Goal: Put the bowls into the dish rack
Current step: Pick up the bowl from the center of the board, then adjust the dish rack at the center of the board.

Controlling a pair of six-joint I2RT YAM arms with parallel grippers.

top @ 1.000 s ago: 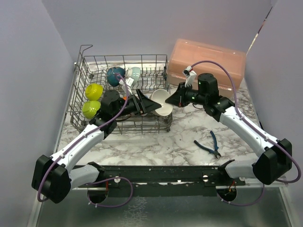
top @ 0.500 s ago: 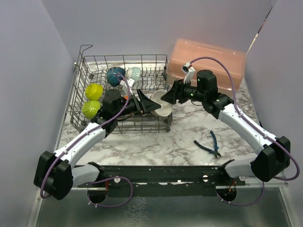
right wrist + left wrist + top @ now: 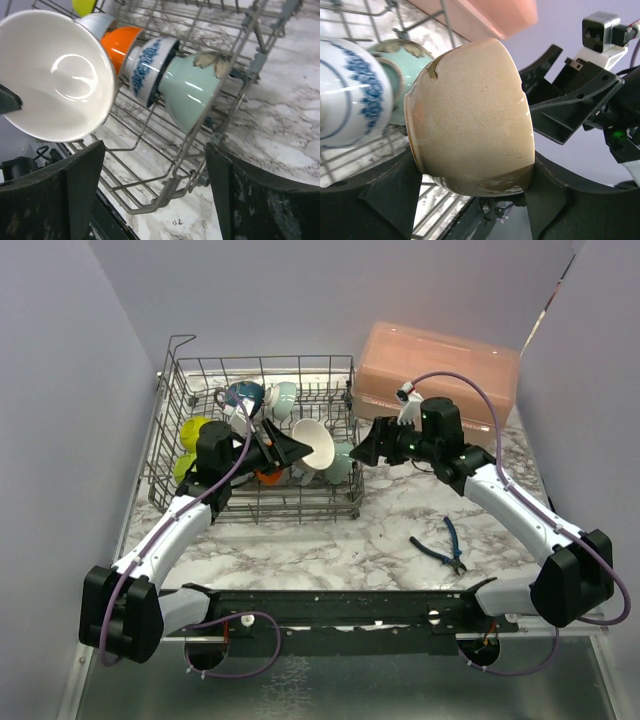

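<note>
My left gripper (image 3: 296, 449) is shut on a beige bowl (image 3: 317, 443), held on its side above the right half of the dish rack (image 3: 180, 380). In the left wrist view the bowl (image 3: 470, 120) sits wedged between both fingers. My right gripper (image 3: 366, 450) stands open and empty just right of it, over the rack's right edge (image 3: 200, 165). In the rack stand an orange bowl (image 3: 120, 47), a blue-patterned white bowl (image 3: 147, 67) and a pale teal bowl (image 3: 192, 85). Farther left are two lime-yellow bowls (image 3: 190, 430), a dark blue bowl (image 3: 240, 395) and another pale teal bowl (image 3: 284, 394).
A pink lidded box (image 3: 435, 365) stands at the back right, close behind the right arm. Blue-handled pliers (image 3: 440, 545) lie on the marble tabletop (image 3: 400, 510) to the right of the rack. Grey walls close in on both sides.
The right gripper opened, let go of the beige bowl and drew back slightly. The left gripper now carries the bowl alone and has moved it left over the rack.
</note>
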